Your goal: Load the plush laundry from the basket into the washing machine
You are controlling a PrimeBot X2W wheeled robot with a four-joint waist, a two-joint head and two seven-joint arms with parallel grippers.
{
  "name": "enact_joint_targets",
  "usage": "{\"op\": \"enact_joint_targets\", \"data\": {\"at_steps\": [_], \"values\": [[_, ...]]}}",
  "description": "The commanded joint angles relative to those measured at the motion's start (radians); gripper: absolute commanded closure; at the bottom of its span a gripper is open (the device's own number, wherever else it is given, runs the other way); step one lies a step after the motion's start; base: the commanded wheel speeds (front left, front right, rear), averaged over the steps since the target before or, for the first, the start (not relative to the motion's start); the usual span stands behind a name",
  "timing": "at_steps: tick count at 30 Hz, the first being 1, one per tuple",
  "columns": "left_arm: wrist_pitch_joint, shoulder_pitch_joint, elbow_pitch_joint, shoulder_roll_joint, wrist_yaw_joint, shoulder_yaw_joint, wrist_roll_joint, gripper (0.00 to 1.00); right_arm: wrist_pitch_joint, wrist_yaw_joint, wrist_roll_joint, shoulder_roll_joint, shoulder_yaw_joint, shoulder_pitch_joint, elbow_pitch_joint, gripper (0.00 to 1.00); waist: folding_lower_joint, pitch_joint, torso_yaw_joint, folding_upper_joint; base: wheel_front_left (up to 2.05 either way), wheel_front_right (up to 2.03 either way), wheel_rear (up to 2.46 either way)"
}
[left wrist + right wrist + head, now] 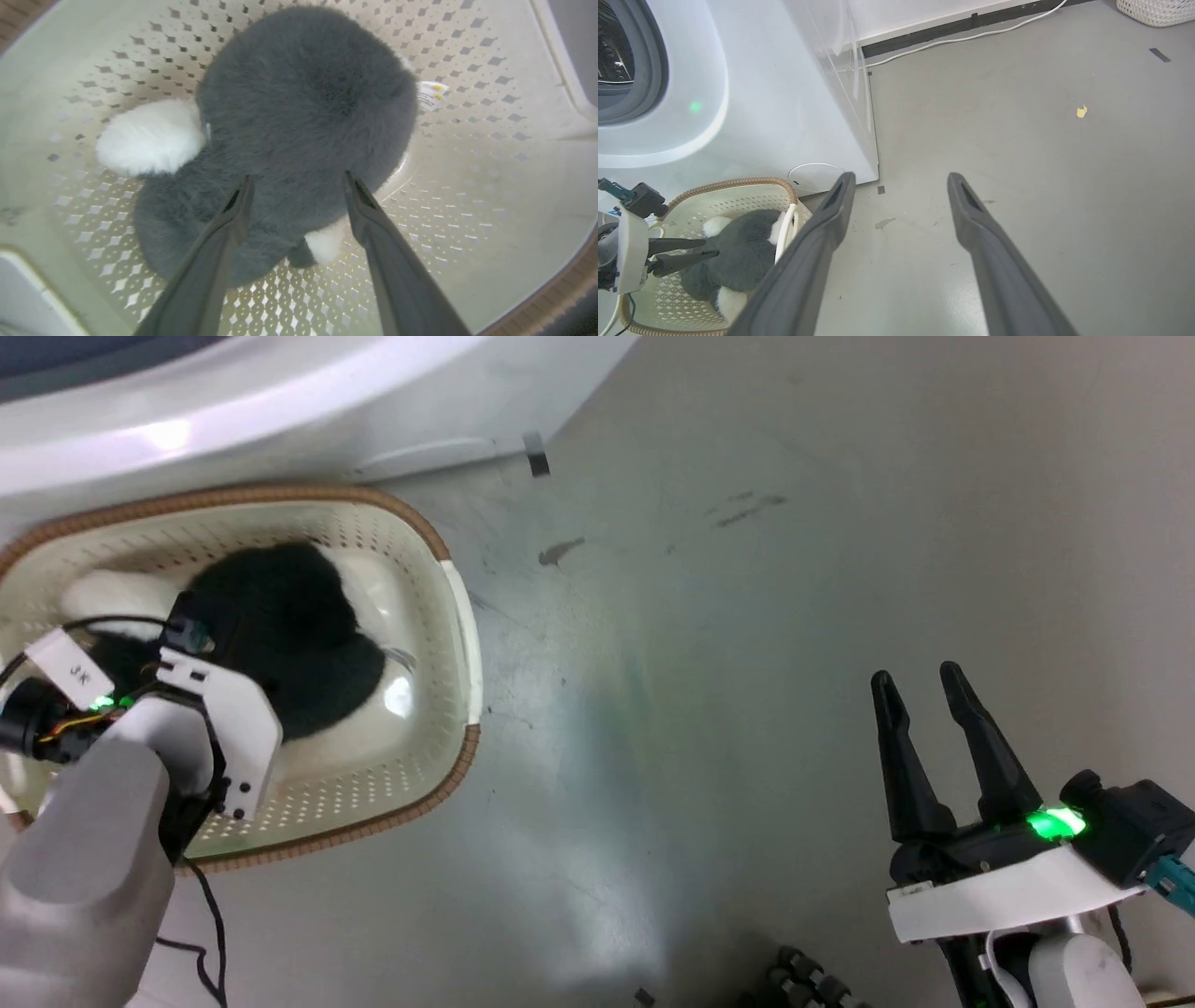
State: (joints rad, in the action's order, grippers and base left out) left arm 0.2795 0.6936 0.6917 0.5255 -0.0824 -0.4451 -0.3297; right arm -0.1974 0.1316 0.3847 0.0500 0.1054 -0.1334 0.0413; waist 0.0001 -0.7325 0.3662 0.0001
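Both hang released: my left tool (299, 179) over the plush laundry (303, 93) in the basket (490, 186), my right tool (899, 179) above the floor (1017, 116).

Laundry room: white washing machine (784, 107), basket (233, 497), grey floor (1017, 186)

Yellow scrap (1081, 111) on grey floor (1017, 163)

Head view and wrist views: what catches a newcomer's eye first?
The fluffy black plush lump with white furry patches lies in the cream-white perforated plastic basket with a brown woven-look rim, the left gripper open right at it. The large white washing machine stands beside the basket; the right gripper hangs open over grey floor.
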Motion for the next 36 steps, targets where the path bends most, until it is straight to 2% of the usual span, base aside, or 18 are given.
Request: {"op": "enact_joint_targets", "data": {"at_steps": [1, 8, 12, 25, 26, 27, 36], "values": [[0.023, 0.031, 0.022, 0.014, -0.010, -0.020, -0.019, 0.00, -0.013, -0.001, 0.015, 0.000, 0.003, -0.024, 0.004, 0.00, -0.0001, -0.028, 0.013, -0.0001, 0.00, 0.00, 0.00], [0.082, 0.112, 0.082, 0.066, -0.025, -0.086, -0.042, 0.00, -0.028, -0.001, 0.071, 0.000, 0.007, -0.021, 0.010, 0.00, -0.0001, -0.095, 0.033, -0.0001, 0.00, 0.00, 0.00], [0.095, 0.165, 0.111, 0.097, -0.026, -0.142, -0.012, 0.00, -0.036, -0.001, 0.099, 0.000, 0.002, -0.019, 0.017, 0.00, -0.0001, -0.141, 0.042, -0.0001, 0.00, 0.00, 0.00], [0.071, 0.286, 0.242, 0.127, -0.045, -0.243, -0.070, 0.00, -0.064, -0.001, 0.160, 0.000, 0.008, -0.038, 0.018, 0.00, -0.0001, -0.268, 0.072, -0.0001, 0.00, 0.00, 0.00], [0.068, 0.288, 0.250, 0.127, -0.045, -0.245, -0.077, 0.13, -0.064, -0.001, 0.160, 0.000, 0.007, -0.040, 0.016, 0.00, -0.0001, -0.271, 0.073, -0.0001, 0.00, 0.00, 0.00], [0.064, 0.286, 0.254, 0.126, -0.046, -0.247, -0.082, 1.00, -0.064, -0.001, 0.159, 0.000, 0.006, -0.042, 0.014, 0.00, -0.0001, -0.270, 0.073, -0.0001, 0.00, 0.00, 0.00], [-0.004, 0.272, 0.275, 0.132, -0.048, -0.250, -0.134, 1.00, -0.064, -0.001, 0.138, 0.000, 0.004, -0.087, -0.001, 0.00, -0.0001, -0.230, 0.087, -0.0001, 0.00, 0.00, 0.00]]}}
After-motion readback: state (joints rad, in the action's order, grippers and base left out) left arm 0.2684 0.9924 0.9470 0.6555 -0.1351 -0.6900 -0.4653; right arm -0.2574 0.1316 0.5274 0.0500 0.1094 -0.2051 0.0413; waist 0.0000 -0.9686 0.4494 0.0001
